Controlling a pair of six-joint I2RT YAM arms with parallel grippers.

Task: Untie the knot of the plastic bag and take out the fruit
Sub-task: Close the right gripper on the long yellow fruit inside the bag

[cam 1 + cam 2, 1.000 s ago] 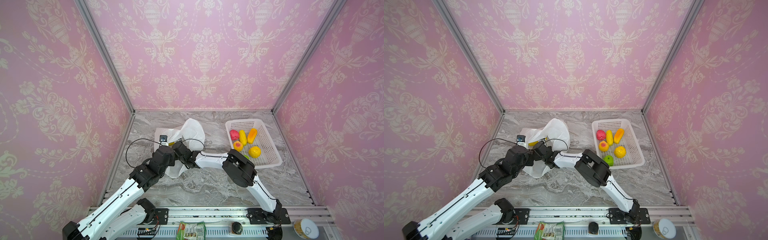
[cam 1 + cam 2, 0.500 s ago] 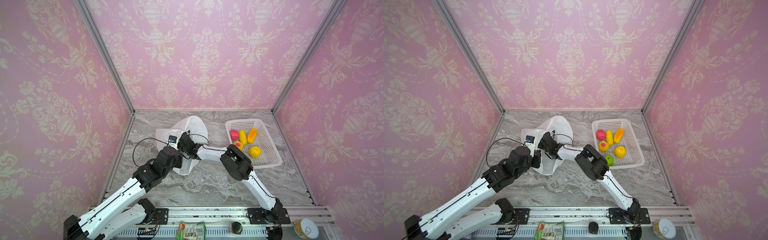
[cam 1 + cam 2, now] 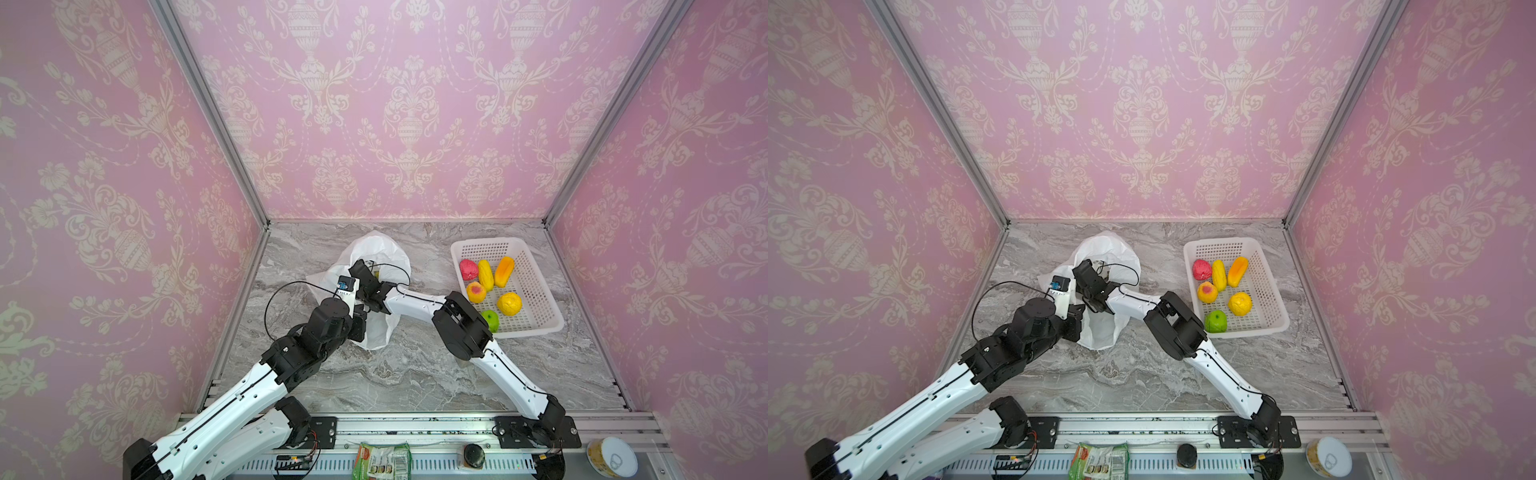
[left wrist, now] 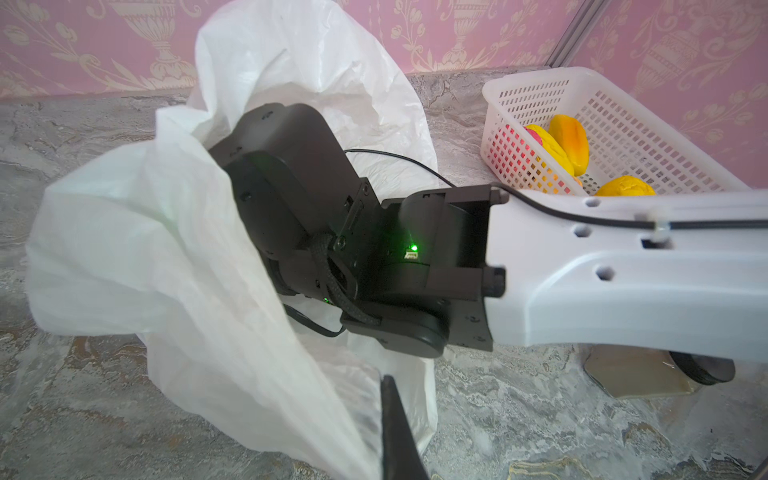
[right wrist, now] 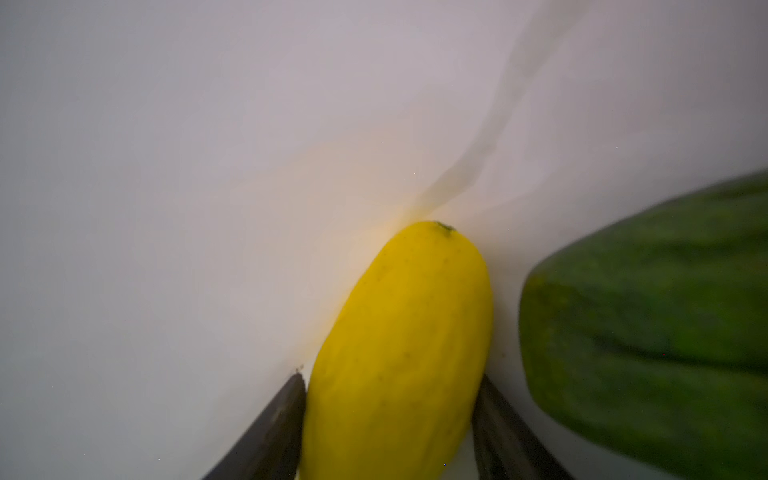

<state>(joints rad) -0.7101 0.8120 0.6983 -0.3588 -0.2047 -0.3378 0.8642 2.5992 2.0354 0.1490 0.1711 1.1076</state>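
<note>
We are in the take-out step. The plastic bag (image 3: 384, 251) lies open-mouthed on the marble tabletop (image 3: 415, 365), left of the white perforated basket (image 3: 540, 322). No knot shows anywhere, so we judge the untying done.

The left gripper (image 4: 386, 395), jaws pressed together, pinches the bag's thin rim and holds the mouth lifted. The right gripper (image 5: 388, 386) reaches inside the bag. In the right wrist view its two fingers lie against either side of a yellow oblong fruit (image 5: 399, 324), with a dark green fruit (image 5: 644, 332) just beside it against the white wall. Six toy fruits (image 3: 509, 303) already sit in the basket.

The next move, as we judge it, calls for a firm hold on the yellow fruit. Then comes a withdrawal back out through the mouth — the rim held up so the plastic does not snag the wrist's black cable (image 4: 399, 160) — and a carry across to the basket. The green one waits for a later reach.
</note>
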